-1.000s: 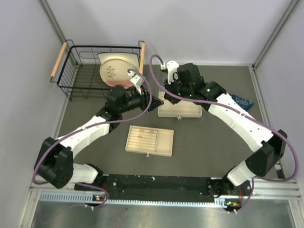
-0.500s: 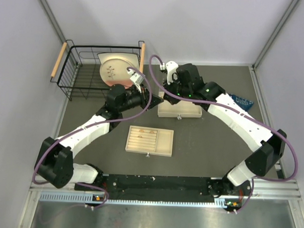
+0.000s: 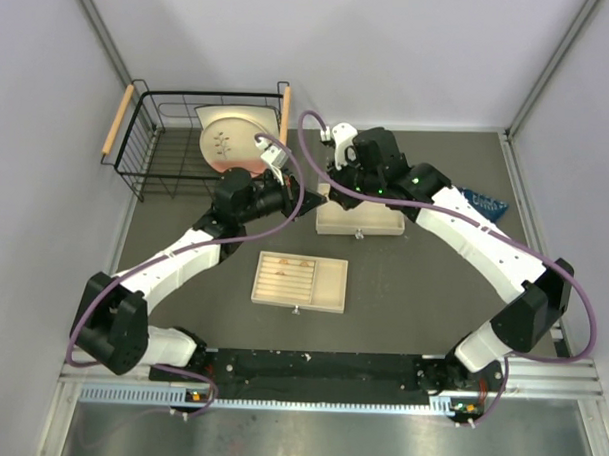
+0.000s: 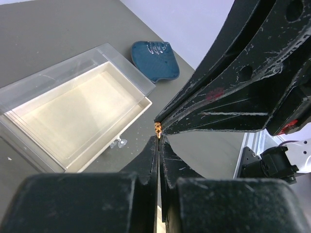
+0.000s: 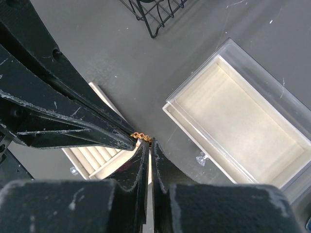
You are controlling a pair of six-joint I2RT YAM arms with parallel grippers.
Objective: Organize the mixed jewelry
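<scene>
The gold jewelry bit (image 4: 157,128) looked like a couple of tiny rings bunched together. It was up in the air, right where the two sets of fingertips met, off the left end of the beige box (image 3: 375,222) and well above the table (image 3: 432,293). The left gripper (image 4: 158,138) had its fingers squeezed together with the gold sitting at the very tip, so I read that as a pinch on it. The right gripper (image 5: 148,141) was nose to nose with it, fingers drawn down to a thin slit. I honestly couldn't tell whether it had any hold of the gold or was just touching it.

My guess is the tip-to-tip pose was a hand-off, or an attempt to pull the bunched rings apart. Something that small is easier to re-grip in mid-air than flat on the table. The ridged tray (image 3: 323,284) sat nearer the bases, which seemed the likely drop spot. I could make out a few specks in its far row, but they were too small to call. The blue dish (image 4: 155,60) lay beyond the box, and the wire basket (image 3: 157,143) was off to the far left.

Compared with a second earlier, the left wrist had crept a touch further from the bases and in toward the right gripper. The right arm, box and tray hadn't budged as far as I could see.
</scene>
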